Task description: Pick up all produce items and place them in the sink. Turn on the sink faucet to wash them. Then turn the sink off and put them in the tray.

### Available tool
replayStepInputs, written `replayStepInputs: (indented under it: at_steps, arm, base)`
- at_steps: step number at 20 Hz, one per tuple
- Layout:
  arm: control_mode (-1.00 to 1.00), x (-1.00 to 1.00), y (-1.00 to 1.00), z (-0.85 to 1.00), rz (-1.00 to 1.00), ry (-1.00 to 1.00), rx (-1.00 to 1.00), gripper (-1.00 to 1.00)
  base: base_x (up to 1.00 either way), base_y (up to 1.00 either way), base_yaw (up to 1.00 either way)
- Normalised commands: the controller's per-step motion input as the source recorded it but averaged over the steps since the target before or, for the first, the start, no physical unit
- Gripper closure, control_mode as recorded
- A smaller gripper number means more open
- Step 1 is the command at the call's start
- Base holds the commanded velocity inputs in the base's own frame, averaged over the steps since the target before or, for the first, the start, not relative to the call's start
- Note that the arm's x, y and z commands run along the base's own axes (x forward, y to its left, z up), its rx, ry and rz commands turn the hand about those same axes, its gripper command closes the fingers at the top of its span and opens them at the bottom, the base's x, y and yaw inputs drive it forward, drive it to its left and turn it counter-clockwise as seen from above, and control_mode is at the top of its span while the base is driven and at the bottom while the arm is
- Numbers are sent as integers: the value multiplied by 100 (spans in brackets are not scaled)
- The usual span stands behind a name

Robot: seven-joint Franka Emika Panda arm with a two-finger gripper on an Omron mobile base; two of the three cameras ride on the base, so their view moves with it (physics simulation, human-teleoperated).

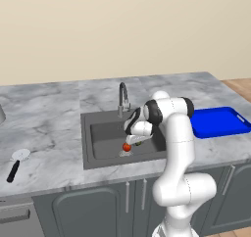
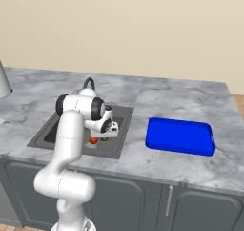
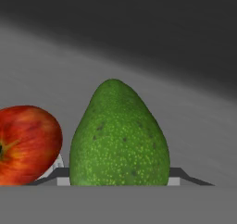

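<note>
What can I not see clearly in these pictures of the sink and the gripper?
- Gripper, base views: too small to show whether its jaws touch the green fruit.
- Green fruit, hand view: bottom cut off.
- Red fruit, hand view: cut by the left edge.
- Faucet, right base view: mostly behind the arm.

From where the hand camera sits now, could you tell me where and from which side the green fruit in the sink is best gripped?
Grip the green fruit across its broad lower body, coming straight along the hand view's line. It narrows towards the top, so pads there might slip. The red fruit sits close beside it, leaving one finger little room.
</note>
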Motion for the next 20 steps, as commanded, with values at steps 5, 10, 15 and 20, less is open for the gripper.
replayStepInputs:
  at_steps: [5, 10, 15, 20]
  arm:
    - [-100, 28, 0, -33, 0, 4, 0, 100]
    - [-100, 4, 0, -24, 0, 5, 0, 100]
    - [-100, 5, 0, -34, 1, 2, 0, -100]
    - [-100, 0, 0, -2, 3, -2, 1, -100]
  base:
    - [0, 0, 0]
    - [0, 0, 0]
    - [0, 0, 0]
    - [0, 0, 0]
